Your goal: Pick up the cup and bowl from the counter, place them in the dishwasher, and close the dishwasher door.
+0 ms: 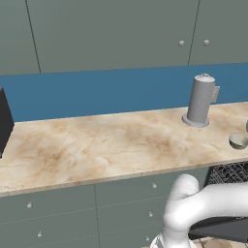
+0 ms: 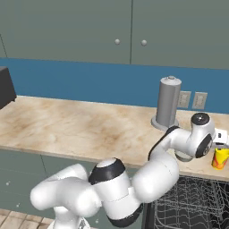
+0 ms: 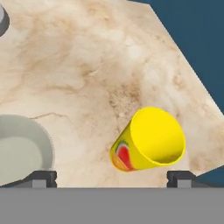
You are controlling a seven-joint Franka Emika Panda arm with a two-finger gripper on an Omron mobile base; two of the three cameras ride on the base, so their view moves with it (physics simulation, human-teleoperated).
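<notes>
A yellow cup (image 3: 148, 140) with a red fruit picture stands on the beige marble counter (image 3: 87, 65), just ahead of my open gripper (image 3: 112, 178) and right of its middle. Nothing is between the fingertips (image 3: 43, 178). The pale grey bowl (image 3: 19, 151) sits at the left of the hand view, near the left fingertip. From the right base view, the hand hovers over the cup (image 2: 220, 158) at the counter's right end. In the left base view the bowl (image 1: 238, 141) also shows by the counter's front edge. Below, the dishwasher (image 1: 227, 172) stands open with its wire rack (image 2: 192, 201) showing.
A tall grey canister (image 2: 167, 103) stands on the counter behind the bowl, by the blue wall. A black appliance (image 1: 5, 121) sits at the far left. Grey knobbed drawers (image 1: 121, 208) run under the counter, and wall cabinets (image 2: 129, 27) hang above.
</notes>
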